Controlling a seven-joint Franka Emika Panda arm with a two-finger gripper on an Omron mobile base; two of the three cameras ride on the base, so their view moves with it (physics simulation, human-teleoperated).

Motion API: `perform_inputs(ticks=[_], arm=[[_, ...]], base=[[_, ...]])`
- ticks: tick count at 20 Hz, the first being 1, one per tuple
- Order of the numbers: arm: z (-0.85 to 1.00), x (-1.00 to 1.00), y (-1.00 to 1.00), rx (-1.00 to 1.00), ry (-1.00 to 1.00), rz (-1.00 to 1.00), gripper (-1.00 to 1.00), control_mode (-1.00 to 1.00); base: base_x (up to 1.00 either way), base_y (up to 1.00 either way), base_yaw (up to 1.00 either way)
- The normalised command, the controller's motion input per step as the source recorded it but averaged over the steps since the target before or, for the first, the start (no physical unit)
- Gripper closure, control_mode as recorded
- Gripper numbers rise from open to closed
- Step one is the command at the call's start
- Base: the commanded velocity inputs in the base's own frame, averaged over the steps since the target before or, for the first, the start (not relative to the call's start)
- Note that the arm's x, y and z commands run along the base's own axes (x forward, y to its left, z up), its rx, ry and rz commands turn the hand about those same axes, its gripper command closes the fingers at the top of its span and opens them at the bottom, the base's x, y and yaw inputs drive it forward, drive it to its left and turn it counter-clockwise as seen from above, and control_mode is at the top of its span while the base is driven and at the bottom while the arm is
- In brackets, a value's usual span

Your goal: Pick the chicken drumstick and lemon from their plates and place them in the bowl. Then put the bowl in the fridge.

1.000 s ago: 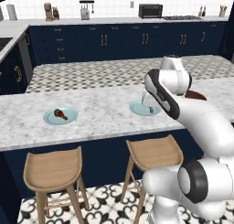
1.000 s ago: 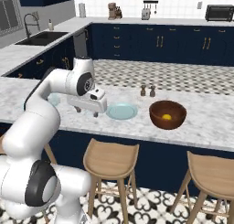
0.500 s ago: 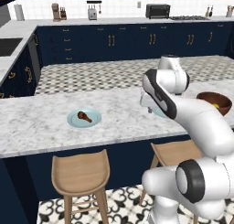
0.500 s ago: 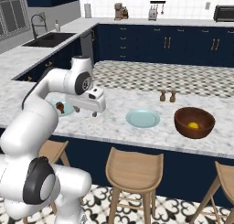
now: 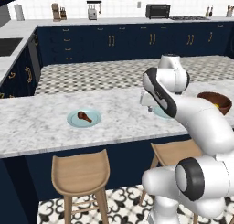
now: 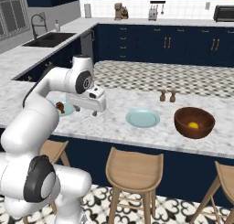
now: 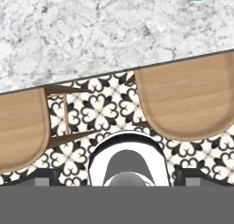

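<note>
Hovering gripper: jaws spread wide, gripping nothing
Lying drumstick: reddish-brown, tapering, on round pale plate near counter front edge
Sitting lemon: inside deep wood-like bowl

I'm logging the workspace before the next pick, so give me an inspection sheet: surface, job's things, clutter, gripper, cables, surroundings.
Surface: white marble island counter, three wooden stools tucked under it.
Job's things: chicken drumstick lies on its pale blue plate; lemon already in the brown bowl; second plate bare. Fridge: nothing seen.
Clutter: two small shakers behind the bare plate.
Gripper: gripper open, holding nothing, above the counter between the two plates.
Cables: nothing seen.
Surroundings: navy cabinets with gold handles, sink, toaster oven, patterned floor.
</note>
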Motion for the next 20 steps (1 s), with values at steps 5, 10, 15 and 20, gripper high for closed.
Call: perform_inputs(ticks=[5,10,15,20], arm=[[-0.18,0.80,0.98,0.01,0.05,0.18,-1.00,-1.00],[-0.24,0.87,1.00,0.02,0.04,0.29,-1.00,-1.00],[-0.21,0.25,0.78,0.00,0.02,0.14,-1.00,-1.00],[-0.41,0.30,0.58,-0.02,0.00,0.00,-1.00,-1.00]], base=[[0.00,0.00,0.00],[0.00,0.00,0.00],[0.00,0.00,0.00],[0.00,0.00,0.00]])
